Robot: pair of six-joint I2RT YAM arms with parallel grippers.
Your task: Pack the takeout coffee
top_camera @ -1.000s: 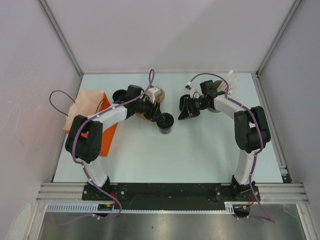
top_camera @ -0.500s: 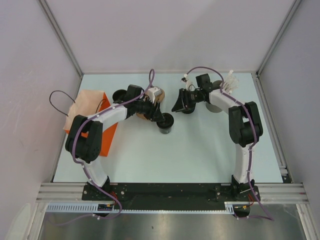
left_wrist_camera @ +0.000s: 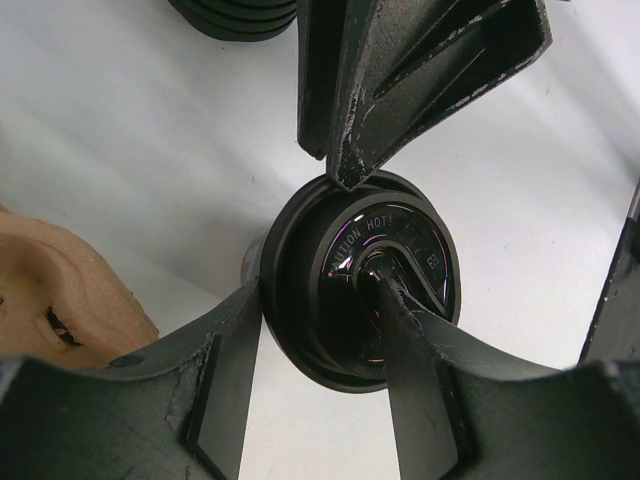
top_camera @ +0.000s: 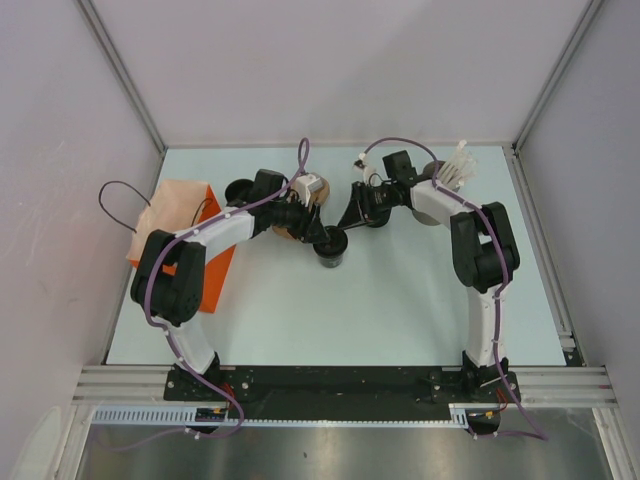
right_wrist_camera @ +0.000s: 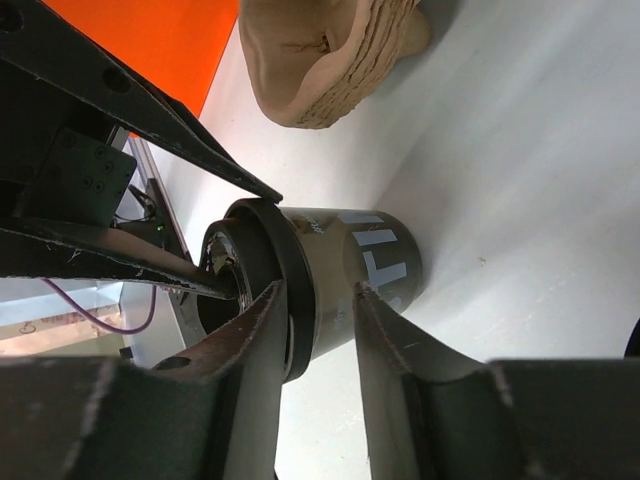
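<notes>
Takeout coffee (right_wrist_camera: 350, 265): glossy black lid, dark brownish-black side, white lettering; pink-violet glints on lid top.
Paper bag (top_camera: 185, 210): bright orange, paler tan at top.
Pulp cup carrier (right_wrist_camera: 320, 60): tan-beige, layered ridges.
Table (top_camera: 400, 310): pale bluish white.
Left gripper (left_wrist_camera: 320, 295), right gripper (right_wrist_camera: 318, 292): matte black, edges scuffed grey.
Cables (top_camera: 303, 160): purple.
Sticks (top_camera: 460, 160): white.
</notes>
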